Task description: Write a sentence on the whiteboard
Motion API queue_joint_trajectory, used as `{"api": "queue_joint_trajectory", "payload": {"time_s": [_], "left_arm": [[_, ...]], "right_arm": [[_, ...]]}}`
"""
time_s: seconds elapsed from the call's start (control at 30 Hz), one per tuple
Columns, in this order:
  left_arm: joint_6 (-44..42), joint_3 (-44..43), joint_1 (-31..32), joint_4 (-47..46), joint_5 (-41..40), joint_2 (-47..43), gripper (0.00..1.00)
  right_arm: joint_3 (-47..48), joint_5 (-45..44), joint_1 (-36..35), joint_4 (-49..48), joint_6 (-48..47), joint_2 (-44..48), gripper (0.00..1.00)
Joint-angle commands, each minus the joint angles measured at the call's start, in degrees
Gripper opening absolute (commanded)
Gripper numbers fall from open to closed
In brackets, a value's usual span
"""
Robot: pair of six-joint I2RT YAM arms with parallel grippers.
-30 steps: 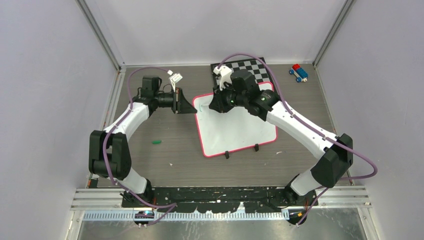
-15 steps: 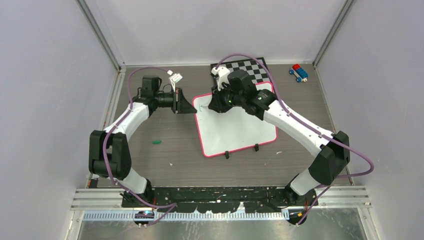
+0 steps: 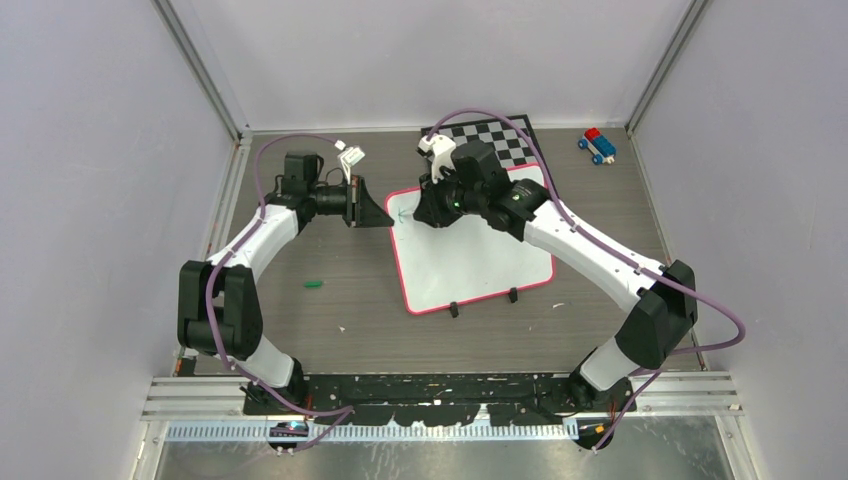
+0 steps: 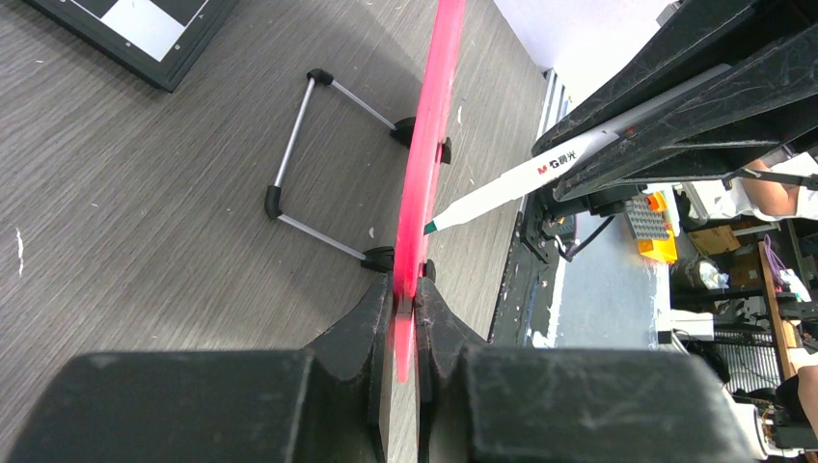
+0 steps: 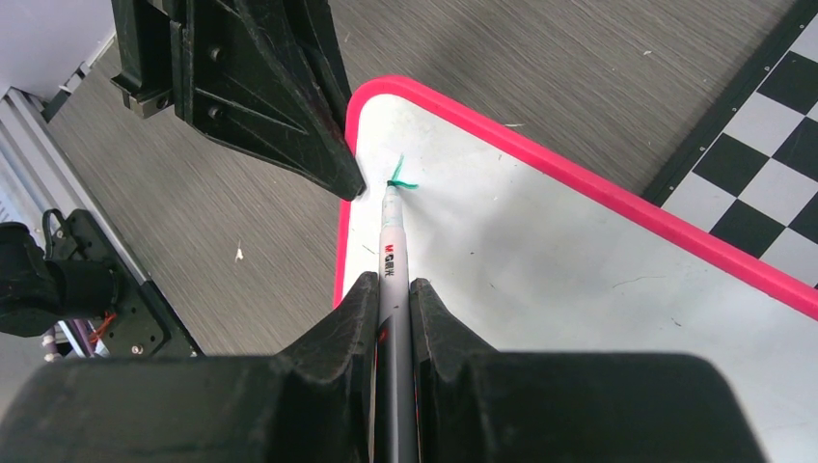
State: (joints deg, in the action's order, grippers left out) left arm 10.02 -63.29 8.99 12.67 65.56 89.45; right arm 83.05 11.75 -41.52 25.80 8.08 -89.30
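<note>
The whiteboard (image 3: 470, 260) lies mid-table, white with a pink-red frame and two black feet at its near edge. My left gripper (image 3: 385, 218) is shut on the frame at the board's far left corner; in the left wrist view the pink edge (image 4: 424, 193) runs between my fingers (image 4: 381, 318). My right gripper (image 3: 428, 212) is shut on a white marker (image 5: 390, 260) with a green tip. The tip touches the board near that corner. Only two short joined green strokes (image 5: 400, 177) of the sentence show there.
A black-and-white chequered board (image 3: 500, 135) lies behind the whiteboard. A red-and-blue toy block (image 3: 597, 144) sits far right. A green marker cap (image 3: 314, 284) lies left of the board. A white connector (image 3: 349, 155) rests near my left wrist.
My right gripper has shifted slightly left and nearer with the marker, leaving two small joined green strokes near the corner. My left arm has not moved.
</note>
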Motion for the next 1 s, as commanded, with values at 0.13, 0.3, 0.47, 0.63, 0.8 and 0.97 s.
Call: {"api": "queue_joint_trajectory", "payload": {"time_s": [0.13,0.3,0.47,0.63,0.8,0.97], "left_arm": [[-0.62,-0.01,0.41,0.17,1.97,-1.21,0.00],[-0.58,-0.09,0.41,0.27,1.99,-1.26,0.00],[-0.53,-0.25,0.41,0.27,1.97,-1.13,0.00],[-0.40,-0.36,0.51,0.26,1.88,-1.12,0.00],[-0.34,-0.21,0.55,0.28,1.85,-1.34,0.00],[-0.35,-0.05,0.59,0.34,1.84,-1.66,0.00]], "right_arm": [[-0.51,-3.50,0.13,2.03,-2.28,3.23,0.00],[-0.55,-2.96,0.21,3.70,-2.71,3.84,0.00],[0.71,-0.47,0.19,4.51,-2.45,5.07,0.00],[1.49,-0.78,0.20,3.59,-2.16,6.07,0.00],[1.77,-0.81,0.13,2.50,-1.89,4.94,0.00],[1.85,-1.56,0.14,0.59,-1.30,3.59,0.00]]}}
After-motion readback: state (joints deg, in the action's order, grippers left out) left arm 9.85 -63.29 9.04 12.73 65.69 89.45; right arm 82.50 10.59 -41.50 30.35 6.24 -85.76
